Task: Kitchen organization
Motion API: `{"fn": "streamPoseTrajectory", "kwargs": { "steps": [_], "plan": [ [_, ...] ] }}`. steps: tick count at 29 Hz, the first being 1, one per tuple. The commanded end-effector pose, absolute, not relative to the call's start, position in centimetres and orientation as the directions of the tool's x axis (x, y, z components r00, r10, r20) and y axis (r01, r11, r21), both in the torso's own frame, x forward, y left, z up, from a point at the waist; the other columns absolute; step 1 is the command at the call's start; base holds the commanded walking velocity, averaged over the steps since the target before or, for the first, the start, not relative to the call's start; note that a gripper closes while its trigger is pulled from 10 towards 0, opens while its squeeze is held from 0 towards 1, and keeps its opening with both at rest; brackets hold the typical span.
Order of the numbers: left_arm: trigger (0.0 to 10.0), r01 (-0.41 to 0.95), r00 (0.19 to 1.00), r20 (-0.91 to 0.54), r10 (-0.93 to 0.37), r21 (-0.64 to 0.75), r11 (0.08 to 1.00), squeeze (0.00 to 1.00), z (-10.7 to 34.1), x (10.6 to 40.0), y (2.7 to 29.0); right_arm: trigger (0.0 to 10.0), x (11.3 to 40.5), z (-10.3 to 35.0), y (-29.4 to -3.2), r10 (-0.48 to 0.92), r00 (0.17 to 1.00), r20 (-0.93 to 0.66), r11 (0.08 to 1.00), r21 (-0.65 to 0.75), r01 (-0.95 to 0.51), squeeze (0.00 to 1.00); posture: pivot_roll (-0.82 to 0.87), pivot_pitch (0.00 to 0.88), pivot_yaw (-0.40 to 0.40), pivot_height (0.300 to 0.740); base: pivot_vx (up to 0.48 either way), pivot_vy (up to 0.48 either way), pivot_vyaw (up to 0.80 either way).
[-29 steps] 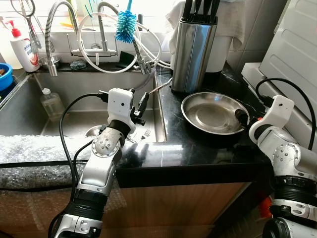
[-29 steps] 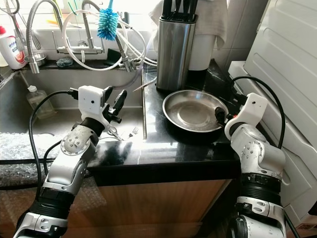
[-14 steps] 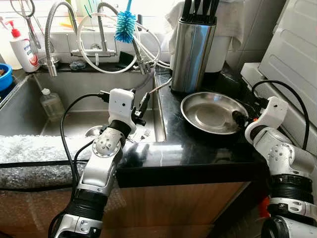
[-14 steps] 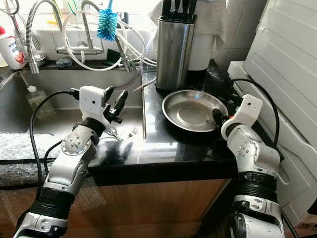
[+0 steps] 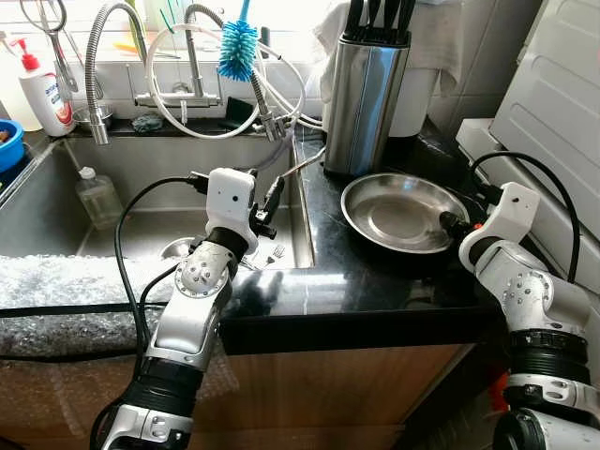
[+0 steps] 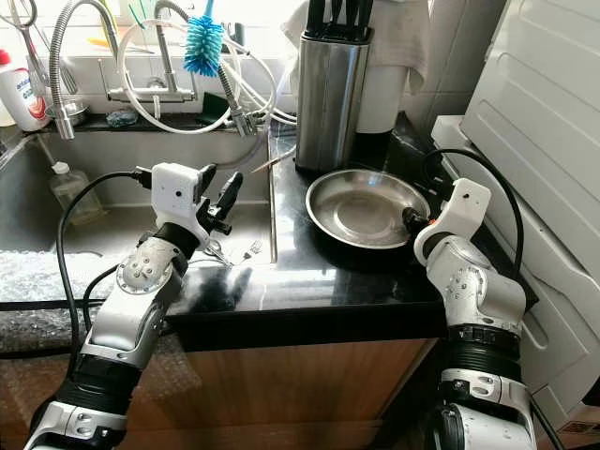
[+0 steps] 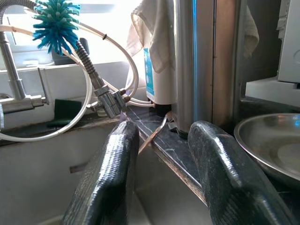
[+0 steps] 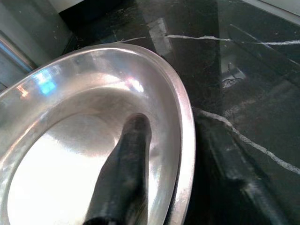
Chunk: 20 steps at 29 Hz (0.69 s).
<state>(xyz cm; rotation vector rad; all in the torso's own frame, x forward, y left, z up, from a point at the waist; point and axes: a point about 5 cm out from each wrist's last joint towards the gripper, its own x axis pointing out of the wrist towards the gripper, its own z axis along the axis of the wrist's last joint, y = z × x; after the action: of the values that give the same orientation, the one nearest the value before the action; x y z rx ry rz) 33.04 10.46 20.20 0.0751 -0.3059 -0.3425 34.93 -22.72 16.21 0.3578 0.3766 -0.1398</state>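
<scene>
Counter (image 5: 375, 281) of black stone runs beside a steel sink (image 5: 141, 178), & on it we see a shallow steel dish (image 5: 403, 213) just in front of a tall steel knife block (image 5: 364, 89).

Our right gripper (image 6: 411, 217) sits at the dish's right rim. In the right wrist view one black finger (image 8: 123, 178) lies over the inside of the dish (image 8: 70, 154), w/ the rim running just beside it. We can't tell how far the jaws are parted or whether they have the rim pinched, as the other finger is hidden.

Our left gripper (image 5: 269, 202) hangs over the sink's right end, near the counter edge. Its two fingers (image 7: 105, 183) stand apart w/ nothing between them, pointing toward the knife block (image 7: 206, 61).

A fork (image 5: 274, 253) lies in the sink bottom below the left gripper. A blue brush (image 5: 238, 49) stands by the tap hoses, a plastic bottle (image 5: 97, 195) sits in the sink's far left, & a soap bottle (image 5: 44, 94) is on the back ledge.
</scene>
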Motion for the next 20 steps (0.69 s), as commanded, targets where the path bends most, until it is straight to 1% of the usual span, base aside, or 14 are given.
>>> {"fn": "streamPoseTrajectory", "kwargs": {
  "steps": [1,4,14,17,20],
  "plan": [
    [10.0,0.322,0.897,0.268,-0.352,0.151,0.935,0.0,20.2,33.2,10.4,0.0,35.3,17.3,-22.3,-0.068,0.937,-0.342,0.94,0.293,0.175,0.0,-0.15,0.0,-0.041,0.74,0.0,0.0,0.0],
    [10.0,0.322,0.897,0.268,-0.353,0.152,0.934,0.0,20.2,33.2,10.4,0.0,35.3,17.4,-22.2,-0.064,0.941,-0.333,0.94,0.297,0.169,0.0,-0.15,0.0,-0.04,0.74,0.0,0.0,0.0],
    [10.0,0.311,0.9,0.269,-0.342,0.15,0.938,0.0,20.3,33.2,10.5,0.0,35.1,17.8,-20.4,-0.041,0.964,-0.263,0.943,0.307,0.124,0.0,-0.15,0.0,-0.04,0.74,0.0,0.0,0.0],
    [10.0,0.286,0.907,0.279,-0.316,0.145,0.947,0.0,20.4,33.3,10.9,0.0,34.9,18.7,-19.3,-0.02,0.978,-0.207,0.94,0.33,0.089,0.0,-0.15,0.0,-0.041,0.74,0.0,0.0,0.0],
    [10.0,0.252,0.916,0.295,-0.271,0.103,0.962,0.0,20.7,33.4,11.5,0.0,34.8,20.5,-18.7,-0.022,0.997,-0.072,0.933,0.358,0.046,0.0,-0.15,0.0,-0.041,0.74,0.0,0.0,0.0]
  ]
}}
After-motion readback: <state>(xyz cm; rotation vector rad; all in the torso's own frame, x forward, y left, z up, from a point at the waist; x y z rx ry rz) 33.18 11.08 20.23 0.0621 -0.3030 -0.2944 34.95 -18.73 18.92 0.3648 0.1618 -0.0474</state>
